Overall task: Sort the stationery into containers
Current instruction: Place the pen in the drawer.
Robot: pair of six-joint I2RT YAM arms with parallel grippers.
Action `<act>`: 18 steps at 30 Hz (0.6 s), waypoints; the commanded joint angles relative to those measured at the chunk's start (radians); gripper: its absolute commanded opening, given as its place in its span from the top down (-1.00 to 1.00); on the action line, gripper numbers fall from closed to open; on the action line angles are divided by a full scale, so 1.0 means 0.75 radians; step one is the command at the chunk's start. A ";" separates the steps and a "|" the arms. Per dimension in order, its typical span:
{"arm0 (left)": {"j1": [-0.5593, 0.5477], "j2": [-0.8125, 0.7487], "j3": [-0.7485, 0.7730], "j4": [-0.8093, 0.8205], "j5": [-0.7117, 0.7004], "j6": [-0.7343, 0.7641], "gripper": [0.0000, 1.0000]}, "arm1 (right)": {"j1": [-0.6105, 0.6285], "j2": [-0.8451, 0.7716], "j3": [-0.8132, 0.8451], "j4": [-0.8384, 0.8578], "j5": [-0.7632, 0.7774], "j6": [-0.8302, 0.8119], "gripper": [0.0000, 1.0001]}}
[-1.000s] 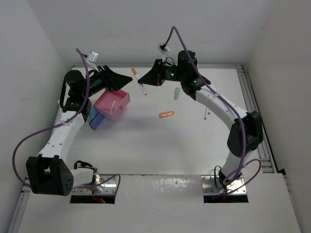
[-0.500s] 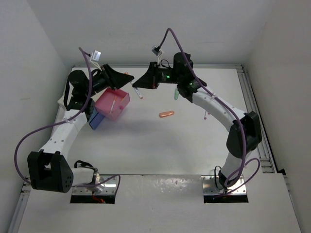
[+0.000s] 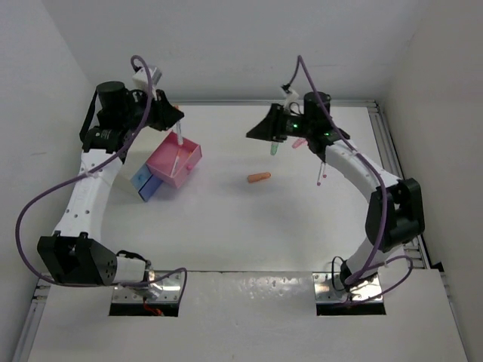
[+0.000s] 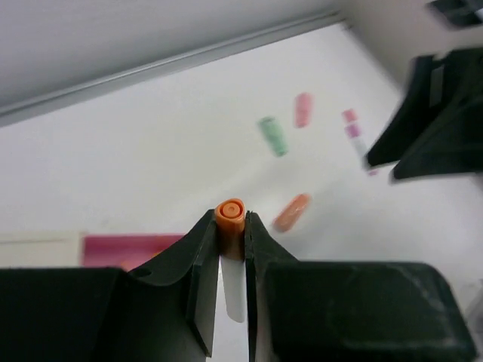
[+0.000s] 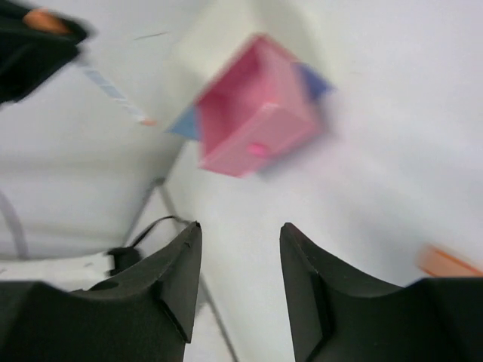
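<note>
Top external view: the white pen with the orange cap [image 3: 179, 137], held a second ago by the right pincer [image 3: 251, 133] at the back of the bench [image 3: 226, 226], now hangs upright over the far edge of the pink box [image 3: 175, 164], pinched in the left pincer [image 3: 174, 121]. The right pincer has let go, its jaws spread and empty, and has drawn back rightward near the green marker [image 3: 275, 147]. The blue box [image 3: 149, 185] and the orange marker [image 3: 259, 178] lie as before.

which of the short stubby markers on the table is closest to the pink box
The orange one, lying alone mid-table. The green one and the pink one sit side by side, farther from the pink box.
</note>
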 commanded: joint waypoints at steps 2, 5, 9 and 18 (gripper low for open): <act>-0.046 0.040 0.093 -0.462 -0.488 0.623 1.00 | -0.151 -0.136 -0.121 -0.263 0.159 -0.284 0.10; -0.052 0.095 0.079 -0.489 -0.567 0.672 1.00 | -0.237 -0.154 -0.161 -0.379 0.273 -0.400 0.10; -0.054 0.143 0.003 -0.411 -0.571 0.693 1.00 | -0.315 -0.148 -0.185 -0.451 0.492 -0.476 0.11; -0.060 0.243 -0.044 -0.305 -0.544 0.673 0.94 | -0.366 -0.048 -0.169 -0.537 0.791 -0.581 0.19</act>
